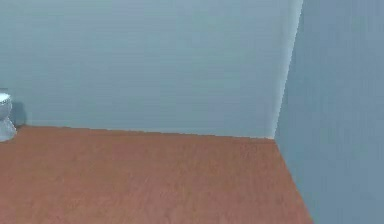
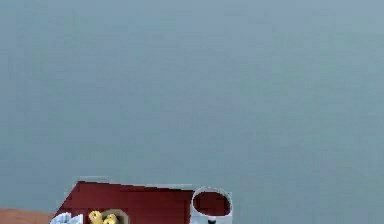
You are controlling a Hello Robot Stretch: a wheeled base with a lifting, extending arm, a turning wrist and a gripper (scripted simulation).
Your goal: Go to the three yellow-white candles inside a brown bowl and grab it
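In the arm side view, a small brown bowl (image 2: pixel 104 216) with pale yellow round shapes in it, likely the candles, sits at the bottom edge on a dark red tabletop (image 2: pixel 150 200). The bowl is cut off by the picture's lower edge.
A white container with a dark red inside (image 2: pixel 212 205) stands right of the dark red tabletop. A white and blue thing (image 2: pixel 66 218) lies left of the bowl. In the forward view, reddish-brown floor (image 1: pixel 150 180) meets grey-blue walls at a corner (image 1: pixel 278 130); a white rounded object (image 1: pixel 6 116) sits at the left edge.
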